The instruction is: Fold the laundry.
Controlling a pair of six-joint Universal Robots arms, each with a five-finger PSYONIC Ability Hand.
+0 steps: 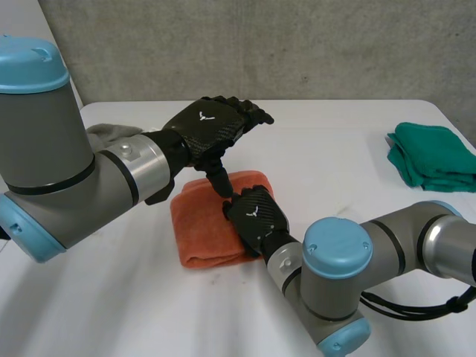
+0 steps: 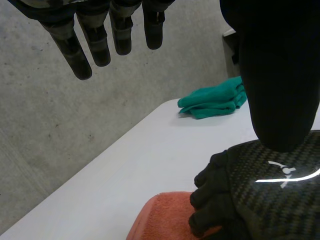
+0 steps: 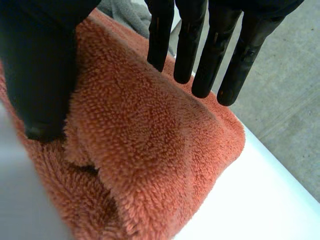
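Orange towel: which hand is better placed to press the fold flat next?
Right, probably. The right hand sits on the orange towel, straight fingers over its folded pile; the left hand hovers above, open and clear of the cloth.

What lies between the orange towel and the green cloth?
Nothing: the head view shows bare white table between the orange towel and the green cloth.
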